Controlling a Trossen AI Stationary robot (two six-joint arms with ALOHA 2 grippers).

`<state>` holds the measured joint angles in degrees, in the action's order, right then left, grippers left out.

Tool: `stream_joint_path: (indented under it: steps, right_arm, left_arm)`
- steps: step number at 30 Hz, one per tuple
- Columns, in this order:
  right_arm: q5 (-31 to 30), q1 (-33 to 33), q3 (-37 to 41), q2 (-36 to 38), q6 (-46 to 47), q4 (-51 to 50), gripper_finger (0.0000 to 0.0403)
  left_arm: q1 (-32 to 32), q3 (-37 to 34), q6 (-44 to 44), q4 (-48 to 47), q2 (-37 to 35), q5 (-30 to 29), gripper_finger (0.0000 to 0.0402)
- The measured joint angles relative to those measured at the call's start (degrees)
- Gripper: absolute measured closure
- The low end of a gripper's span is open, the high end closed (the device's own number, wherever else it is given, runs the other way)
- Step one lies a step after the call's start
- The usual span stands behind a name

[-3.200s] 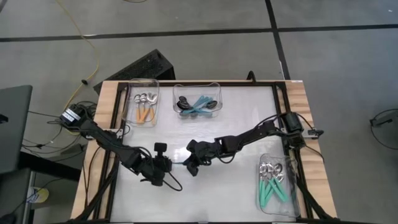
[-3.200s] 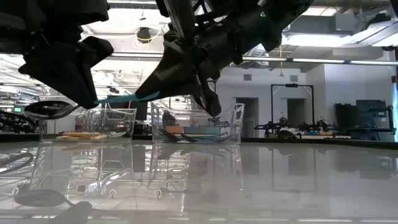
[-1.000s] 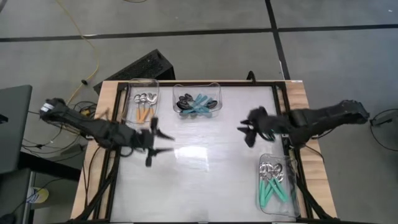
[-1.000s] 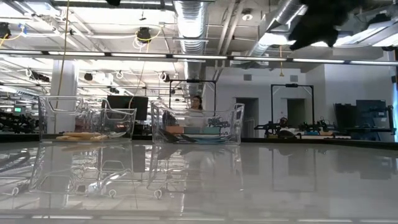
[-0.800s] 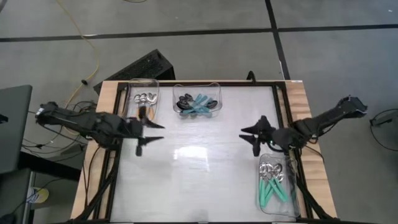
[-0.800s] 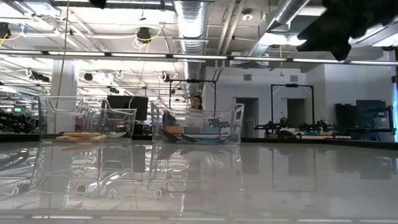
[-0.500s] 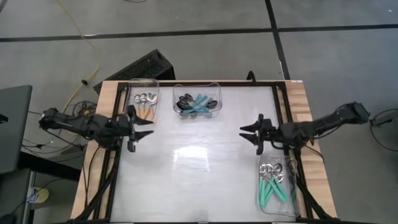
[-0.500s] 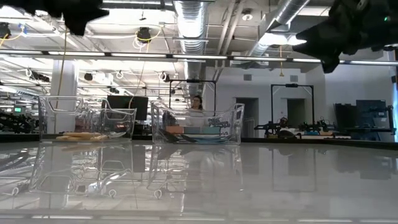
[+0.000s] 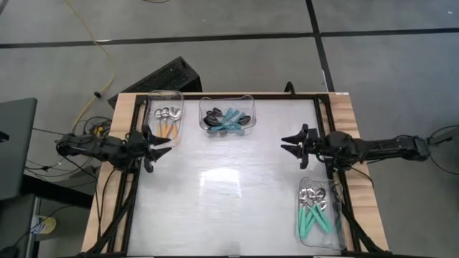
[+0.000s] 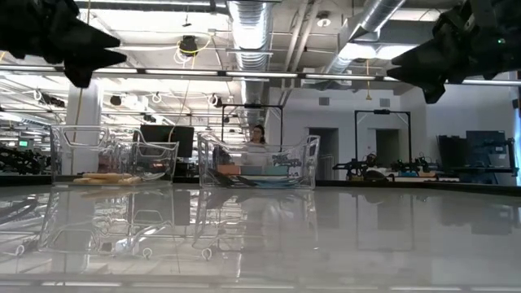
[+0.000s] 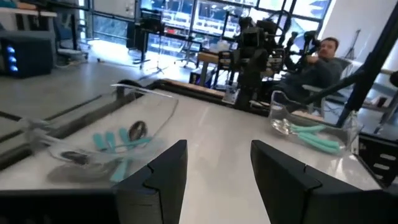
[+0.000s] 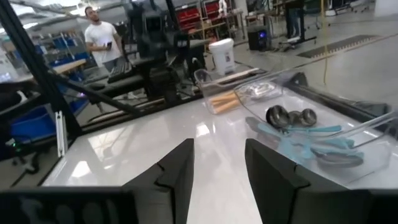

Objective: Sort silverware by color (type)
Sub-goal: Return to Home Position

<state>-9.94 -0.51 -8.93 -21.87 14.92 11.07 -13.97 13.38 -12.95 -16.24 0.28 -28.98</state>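
Observation:
The silverware lies sorted in three clear bins: orange-handled spoons (image 9: 167, 127) at the far left, blue-handled spoons (image 9: 228, 119) at the far middle, teal-handled spoons (image 9: 315, 213) at the near right. My left gripper (image 9: 159, 145) hovers level at the table's left edge, beside the orange bin, open and holding nothing (image 11: 217, 180). My right gripper (image 9: 290, 145) hovers level at the right edge, above and beyond the teal bin, also open with nothing between its fingers (image 12: 219, 174). Both point toward the table's middle.
The white tabletop (image 9: 229, 193) lies bare between the two grippers. A black frame rail (image 9: 324, 115) runs along the right side. People (image 11: 317, 59) (image 12: 102, 37) and equipment stand in the room beyond the table. Both grippers hang well above the surface in the low view (image 10: 94, 49) (image 10: 415, 69).
My left gripper has drawn back toward the table's left edge and risen, rolling as it went, and now lies level by the orange bin. My right gripper has drawn back from the table's middle to the right edge, risen and tipped up from pointing downward to level. A blue-handled spoon held between the grippers earlier is now in the blue bin; the other spoons have stayed in their bins.

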Motion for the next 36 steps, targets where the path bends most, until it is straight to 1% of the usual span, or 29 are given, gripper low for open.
stream_joint_path:
  steps: [3, 8, 10, 13, 18, 21, 27, 30, 33, 36]
  right_arm:
    - [-0.5, 0.1, 0.7, 0.0, -0.2, 1.7, 0.0237]
    - [-0.4, 0.1, 6.6, -0.1, 0.2, 9.7, 0.0237]
    - [-0.4, 0.1, 8.3, -0.1, 1.5, 11.6, 0.0237]
    - [-0.3, 0.1, 8.4, -0.1, 2.1, 10.2, 0.0237]
    - [0.0, 0.1, 8.5, -0.1, 1.2, 10.4, 0.0237]
    - [2.1, 0.1, 8.5, -0.1, -0.2, 10.5, 0.0237]
    - [4.6, 0.1, 8.5, -0.1, -3.8, 10.1, 0.0237]
    - [4.5, 0.1, 8.5, 0.6, -5.3, 8.0, 0.0240]
    - [4.4, 0.1, 8.5, 2.2, -4.5, 4.6, 0.0253]
    - [4.2, 0.6, 8.5, 5.0, -4.5, 0.7, 0.0271]
  left_arm:
    - [0.0, -4.3, 0.3, 6.7, 1.1, 0.0, 0.0239]
    - [0.0, -10.7, 1.6, 14.6, 1.0, 0.7, 0.0239]
    - [0.0, -11.4, 1.9, 16.7, 1.3, 3.0, 0.0239]
    - [0.0, -12.4, 3.1, 20.4, 1.5, 8.6, 0.0239]
    - [0.0, -12.8, 2.8, 20.3, 1.6, 13.4, 0.0239]
    - [0.0, -12.8, 3.4, 20.0, 1.6, 16.9, 0.0239]
    - [0.0, -12.8, 5.4, 19.6, 1.6, 17.9, 0.0239]
    - [0.0, -12.8, 6.5, 19.6, 1.6, 17.9, 0.0239]
    - [0.0, -12.8, 6.6, 19.6, 1.6, 18.7, 0.0239]
    - [0.0, -12.8, 6.7, 18.6, 1.6, 20.7, 0.0239]
